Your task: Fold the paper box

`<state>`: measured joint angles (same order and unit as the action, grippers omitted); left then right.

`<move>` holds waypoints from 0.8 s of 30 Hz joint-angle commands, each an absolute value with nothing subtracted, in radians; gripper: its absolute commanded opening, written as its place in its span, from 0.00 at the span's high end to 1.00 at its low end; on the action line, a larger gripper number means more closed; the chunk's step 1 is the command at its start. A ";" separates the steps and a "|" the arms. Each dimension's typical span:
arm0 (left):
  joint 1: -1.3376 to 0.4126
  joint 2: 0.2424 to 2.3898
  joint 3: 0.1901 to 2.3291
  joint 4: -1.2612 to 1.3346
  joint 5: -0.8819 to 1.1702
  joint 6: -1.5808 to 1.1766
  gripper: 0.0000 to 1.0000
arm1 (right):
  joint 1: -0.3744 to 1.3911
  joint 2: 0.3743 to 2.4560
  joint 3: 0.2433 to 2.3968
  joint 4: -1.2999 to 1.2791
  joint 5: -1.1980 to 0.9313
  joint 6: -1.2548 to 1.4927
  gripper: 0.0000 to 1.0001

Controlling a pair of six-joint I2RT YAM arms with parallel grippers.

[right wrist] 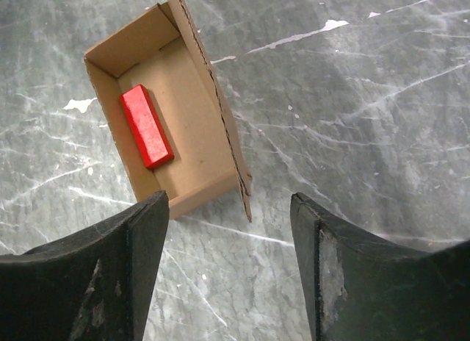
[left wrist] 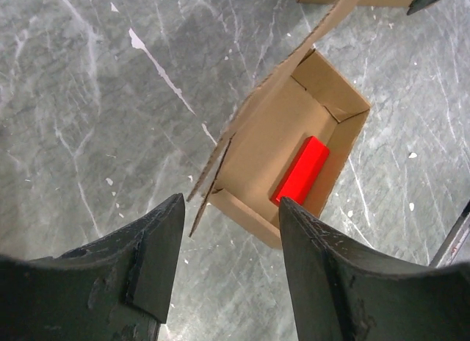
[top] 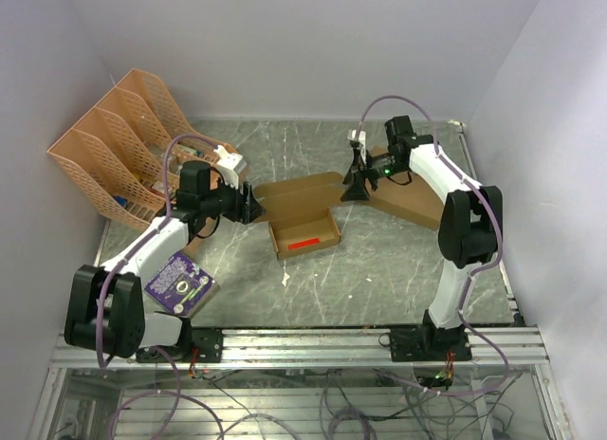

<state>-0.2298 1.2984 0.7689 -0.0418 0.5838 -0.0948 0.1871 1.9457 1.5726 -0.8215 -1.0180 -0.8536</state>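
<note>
The paper box (top: 304,233) is brown thin cardboard, an open narrow tray on the grey marble table with its lid flap (top: 299,192) standing up behind it. A red block (top: 303,244) lies inside. It shows in the left wrist view (left wrist: 272,146) with the block (left wrist: 302,169), and in the right wrist view (right wrist: 180,109) with the block (right wrist: 146,126). My left gripper (top: 254,204) is open and empty at the flap's left end (left wrist: 229,209). My right gripper (top: 358,187) is open and empty at the flap's right end (right wrist: 229,205).
Orange mesh file racks (top: 123,141) stand at the back left. A purple card (top: 179,283) lies by the left arm. A larger brown cardboard box (top: 408,198) sits under the right arm. White walls close in left, back and right.
</note>
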 commanded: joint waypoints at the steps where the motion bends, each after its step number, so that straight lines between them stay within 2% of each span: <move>1: -0.236 1.329 0.773 0.033 0.579 -0.066 0.36 | 0.195 1.969 1.594 -0.821 -1.021 -0.825 0.36; 9: -0.236 1.340 0.775 0.023 0.586 -0.062 0.47 | 0.214 1.986 1.596 -0.806 -1.013 -0.814 0.53; 14: -0.236 1.341 0.763 0.036 0.598 -0.070 0.60 | 0.220 1.984 1.589 -0.786 -1.001 -0.787 0.72; 18: -0.238 1.339 0.759 0.039 0.587 -0.084 0.76 | 0.220 1.964 1.558 -0.758 -1.000 -0.768 0.86; 24: -0.300 1.273 0.730 0.074 0.475 -0.125 0.88 | 0.223 1.896 1.478 -0.636 -0.975 -0.669 0.95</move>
